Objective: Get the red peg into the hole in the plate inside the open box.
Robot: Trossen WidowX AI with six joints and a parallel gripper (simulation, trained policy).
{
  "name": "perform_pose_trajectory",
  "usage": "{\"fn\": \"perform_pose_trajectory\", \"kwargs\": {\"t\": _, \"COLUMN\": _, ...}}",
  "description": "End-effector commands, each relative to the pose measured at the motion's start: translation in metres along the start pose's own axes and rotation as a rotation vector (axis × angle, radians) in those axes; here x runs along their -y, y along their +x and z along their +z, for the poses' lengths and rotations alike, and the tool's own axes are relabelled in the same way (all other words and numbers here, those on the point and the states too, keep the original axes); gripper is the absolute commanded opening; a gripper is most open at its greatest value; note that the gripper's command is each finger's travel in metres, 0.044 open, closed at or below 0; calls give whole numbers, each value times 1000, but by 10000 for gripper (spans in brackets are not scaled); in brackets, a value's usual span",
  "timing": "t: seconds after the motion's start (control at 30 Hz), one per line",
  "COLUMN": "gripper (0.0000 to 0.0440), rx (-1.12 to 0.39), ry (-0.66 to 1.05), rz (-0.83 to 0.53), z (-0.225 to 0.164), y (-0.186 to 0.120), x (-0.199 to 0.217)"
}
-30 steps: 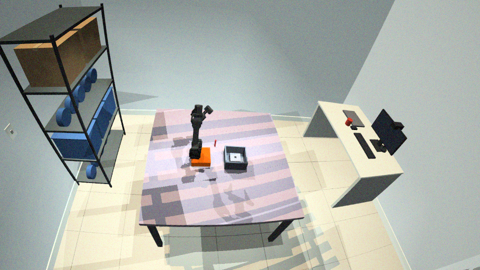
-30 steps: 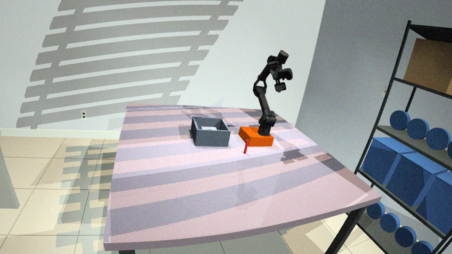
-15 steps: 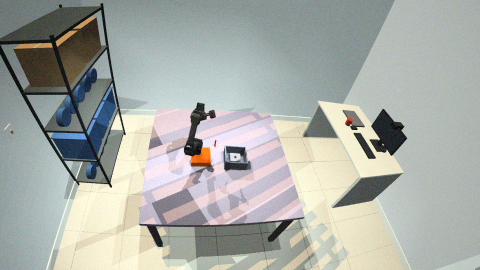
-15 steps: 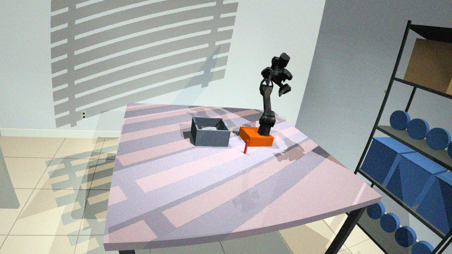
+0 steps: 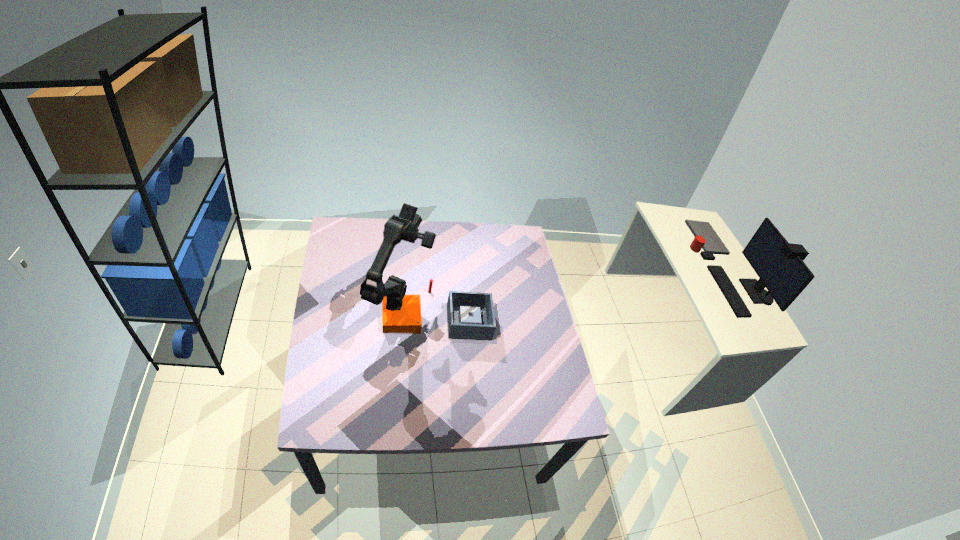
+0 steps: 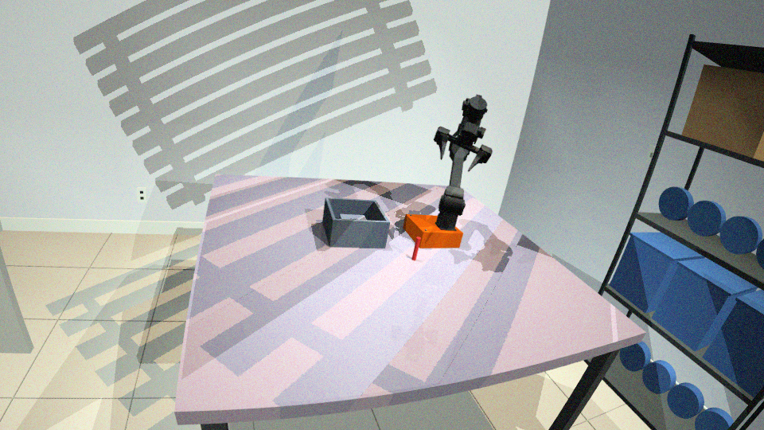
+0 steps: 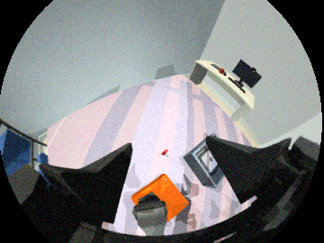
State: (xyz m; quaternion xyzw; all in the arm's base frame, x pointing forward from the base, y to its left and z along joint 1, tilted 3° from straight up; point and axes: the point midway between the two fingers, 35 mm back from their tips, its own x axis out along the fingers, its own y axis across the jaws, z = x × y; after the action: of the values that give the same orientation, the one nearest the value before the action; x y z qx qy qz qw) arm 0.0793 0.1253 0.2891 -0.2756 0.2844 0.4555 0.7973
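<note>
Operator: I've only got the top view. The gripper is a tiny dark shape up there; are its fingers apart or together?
Observer: Wide apart. The exterior view shows the gripper open, with nothing between its fingers.
Operator: And the red peg? From above it's just a short red streak.
Observer: The exterior view shows the red peg standing on end on the table, slightly tilted in the picture.
</note>
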Motion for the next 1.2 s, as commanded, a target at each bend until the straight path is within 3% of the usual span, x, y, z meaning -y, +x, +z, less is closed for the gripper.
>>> {"fn": "perform_pose_trajectory", "kwargs": {"t": 0.0, "gripper": 440, "rx": -52, "ry": 108, "rz": -10, "z": -6, "y": 10, "x": 1}}
{"fn": "perform_pose_trajectory", "kwargs": {"t": 1.17, "gripper": 440, "rx": -538, "ry": 1199, "rz": -299, "z": -76, "y": 100, "x": 15}}
